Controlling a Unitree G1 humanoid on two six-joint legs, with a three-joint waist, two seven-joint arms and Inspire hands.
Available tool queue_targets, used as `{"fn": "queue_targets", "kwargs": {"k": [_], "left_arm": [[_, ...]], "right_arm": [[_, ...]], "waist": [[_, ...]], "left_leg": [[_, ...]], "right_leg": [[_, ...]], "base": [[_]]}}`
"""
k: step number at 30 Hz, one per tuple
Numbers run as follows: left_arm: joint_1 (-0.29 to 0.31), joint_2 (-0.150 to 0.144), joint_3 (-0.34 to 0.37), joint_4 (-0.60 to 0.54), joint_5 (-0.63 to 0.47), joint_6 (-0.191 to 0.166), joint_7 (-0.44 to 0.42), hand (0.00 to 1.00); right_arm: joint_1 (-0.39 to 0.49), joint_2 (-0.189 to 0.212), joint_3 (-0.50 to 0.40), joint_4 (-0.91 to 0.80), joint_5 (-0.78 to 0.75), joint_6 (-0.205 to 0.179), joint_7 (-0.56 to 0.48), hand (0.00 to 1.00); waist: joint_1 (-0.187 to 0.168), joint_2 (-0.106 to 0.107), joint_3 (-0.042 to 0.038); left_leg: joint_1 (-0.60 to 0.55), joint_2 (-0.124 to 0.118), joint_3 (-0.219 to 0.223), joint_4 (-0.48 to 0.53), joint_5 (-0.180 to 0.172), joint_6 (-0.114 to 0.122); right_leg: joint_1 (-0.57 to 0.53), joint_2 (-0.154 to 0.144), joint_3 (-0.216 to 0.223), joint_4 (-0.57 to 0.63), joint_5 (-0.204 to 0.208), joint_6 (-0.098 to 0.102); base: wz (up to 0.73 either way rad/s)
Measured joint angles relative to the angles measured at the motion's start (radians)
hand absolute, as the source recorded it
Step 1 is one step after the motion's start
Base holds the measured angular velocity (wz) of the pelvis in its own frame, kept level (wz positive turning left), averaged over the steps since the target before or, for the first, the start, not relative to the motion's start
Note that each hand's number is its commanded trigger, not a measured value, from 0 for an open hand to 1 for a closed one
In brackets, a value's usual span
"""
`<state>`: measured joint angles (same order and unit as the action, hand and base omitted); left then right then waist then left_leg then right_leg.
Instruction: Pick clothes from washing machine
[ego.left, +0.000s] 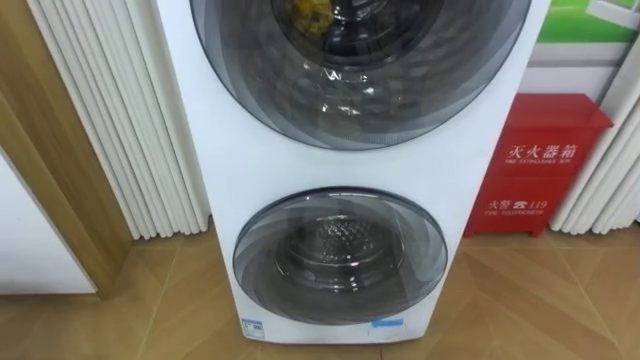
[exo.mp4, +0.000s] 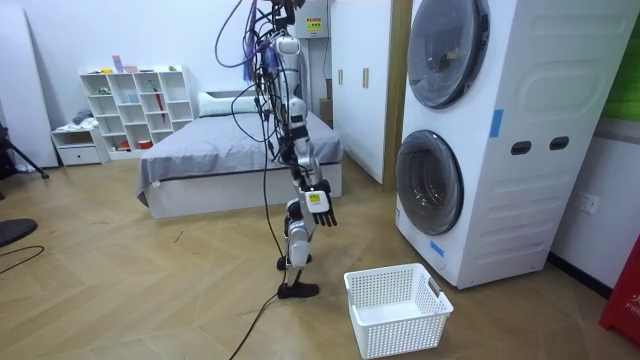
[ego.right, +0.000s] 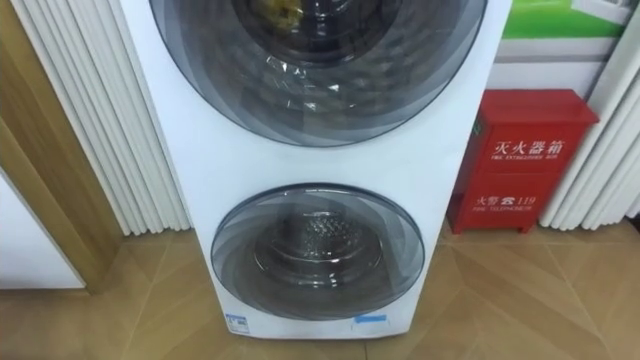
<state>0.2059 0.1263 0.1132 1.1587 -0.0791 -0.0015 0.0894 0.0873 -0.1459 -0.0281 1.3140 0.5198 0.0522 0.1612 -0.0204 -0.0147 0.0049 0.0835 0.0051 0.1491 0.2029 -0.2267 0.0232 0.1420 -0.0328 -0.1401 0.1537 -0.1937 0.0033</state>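
Washer (exo.mp4: 480, 140): stacked pair, both doors shut; yellowish cloth (ego.left: 305, 12) behind upper glass.
Basket (exo.mp4: 397, 308): white, on floor betw. robot & washer.
R hand (exo.mp4: 319, 204): hangs at side, fingers loose, holding nothing.

**Machine at centre, basket before it**

The washing machine (ego.left: 230, 170) stands mid-frame, its upper door (ego.left: 360, 60) directly above its lower door (ego.left: 340, 255), with a cabinet (ego.left: 540, 165) just right of it. In the room view, a basket (exo.mp4: 405, 335) sits on the floor at lower centre, before the machine.

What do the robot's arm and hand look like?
In the room view the right arm is slim, built of dark and silvery-grey segments. The right hand is dark with black fingers and carries a small white tag on its back.
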Motion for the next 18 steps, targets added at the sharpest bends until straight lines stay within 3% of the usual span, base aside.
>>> {"fn": "queue_targets", "kwargs": {"k": [2,5,8,11,15,18], "left_arm": [[-0.005,0.002,0.001,0.0,0.006,0.0,-0.011,0.0],[-0.014,0.006,0.009,0.0,0.006,-0.003,-0.027,0.0],[-0.018,0.017,0.003,-0.001,0.006,-0.003,-0.032,0.0],[-0.016,0.031,0.001,-0.035,0.006,-0.003,-0.032,0.0],[-0.003,0.054,0.002,-0.039,0.026,0.017,-0.032,0.0],[0.003,0.053,0.002,-0.041,0.047,0.033,-0.03,0.0]], "right_arm": [[-0.021,-0.016,-0.01,-0.032,-0.018,0.013,-0.011,0.0],[-0.037,-0.044,-0.074,-0.215,-0.046,0.022,-0.034,0.0],[-0.116,-0.076,-0.099,-0.387,-0.044,0.003,-0.064,0.0],[-0.175,-0.088,-0.104,-0.603,-0.045,-0.004,-0.099,0.0],[-0.231,-0.097,-0.103,-0.732,-0.053,-0.016,-0.129,0.0],[-0.261,-0.096,-0.103,-0.789,-0.051,-0.014,-0.162,0.0]], "waist": [[-0.003,-0.002,0.0019],[-0.003,-0.005,0.0033],[-0.003,-0.018,0.0085],[0.004,-0.032,0.0067],[0.034,-0.061,-0.0052],[0.036,-0.068,-0.0098]], "left_leg": [[-0.005,-0.001,0.0,0.001,0.0,0.0],[0.0,0.0,0.009,0.001,0.0,0.001],[0.001,0.0,0.01,0.014,0.001,0.001],[-0.013,0.001,0.01,0.022,0.001,0.001],[-0.018,0.002,0.005,0.024,0.001,0.001],[-0.019,-0.003,-0.014,0.019,0.001,0.001]], "right_leg": [[0.0,-0.001,0.0,0.003,0.0,0.0],[0.0,-0.002,0.001,0.011,0.0,0.0],[-0.005,-0.002,0.001,0.015,0.0,0.0],[-0.021,-0.001,0.002,0.011,0.0,0.0],[-0.018,0.0,-0.002,0.016,0.0,0.0],[-0.012,-0.003,-0.019,0.016,0.001,0.0]], "base": [[0.0],[-0.04],[-0.02],[0.0],[0.02],[0.18]]}}
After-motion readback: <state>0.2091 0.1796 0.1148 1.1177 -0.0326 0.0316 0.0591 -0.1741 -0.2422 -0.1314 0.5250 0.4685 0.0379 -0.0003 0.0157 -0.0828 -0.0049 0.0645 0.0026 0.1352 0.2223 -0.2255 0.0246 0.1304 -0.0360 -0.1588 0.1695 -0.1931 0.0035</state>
